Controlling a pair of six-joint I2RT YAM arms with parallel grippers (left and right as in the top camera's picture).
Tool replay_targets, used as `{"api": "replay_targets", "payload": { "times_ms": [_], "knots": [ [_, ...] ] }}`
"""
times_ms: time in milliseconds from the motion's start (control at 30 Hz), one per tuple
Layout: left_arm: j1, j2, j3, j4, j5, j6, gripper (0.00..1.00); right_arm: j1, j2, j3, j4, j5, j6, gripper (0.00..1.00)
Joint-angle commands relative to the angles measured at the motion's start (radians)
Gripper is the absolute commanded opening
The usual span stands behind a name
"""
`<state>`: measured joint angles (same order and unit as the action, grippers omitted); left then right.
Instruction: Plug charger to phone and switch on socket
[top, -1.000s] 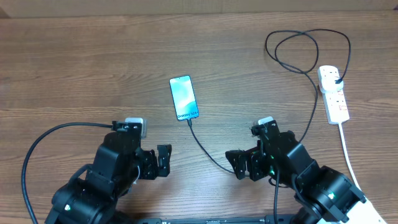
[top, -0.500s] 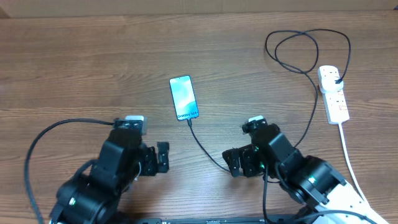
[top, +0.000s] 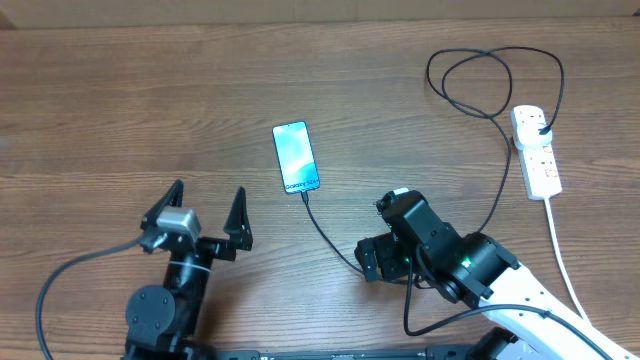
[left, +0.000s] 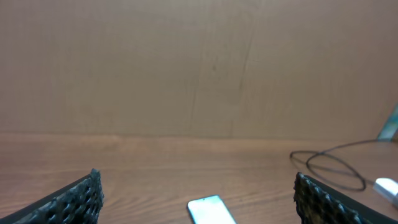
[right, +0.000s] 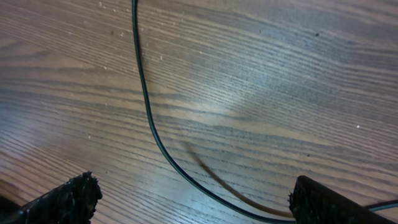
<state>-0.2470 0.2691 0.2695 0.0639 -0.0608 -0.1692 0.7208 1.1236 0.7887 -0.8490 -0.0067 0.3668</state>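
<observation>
Wooden tabletop (top: 120, 100) carries everything. The left tool (top: 207, 195) stands on the robot's side of the phone (top: 296, 157), off to its left, jaws spread fully wide and empty. The right tool (right: 193, 190) hangs on the robot's side of the phone to its right, jaws equally wide, holding nothing, with a bend of the charger (top: 325, 235) lying on the wood between its fingers.

The socket (top: 537, 150), a white strip, lies well to the right of the phone, with the charger's white plug (top: 541, 127) seated in its far outlet. The phone lies flat, screen lit. From its near edge the thin black cable runs toward the right tool, then away to loops beyond the socket. Its connector tip (top: 303, 195) touches the phone's near edge; whether it is fully seated cannot be told.

The cable looks light and limp, so it would likely sag or slip if pinched mid-length; the stiffer connector body just behind the tip is the better hold. The phone seems light and slick and may slide when pushed.
</observation>
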Motion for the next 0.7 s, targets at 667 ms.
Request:
{"api": "replay_targets", "payload": {
  "times_ms": [667],
  "knots": [
    [0.163, -0.266, -0.266, -0.113, 0.062, 0.004, 1.00, 0.004, 0.018, -0.002, 0.003, 0.013, 0.003, 1.00]
  ]
}}
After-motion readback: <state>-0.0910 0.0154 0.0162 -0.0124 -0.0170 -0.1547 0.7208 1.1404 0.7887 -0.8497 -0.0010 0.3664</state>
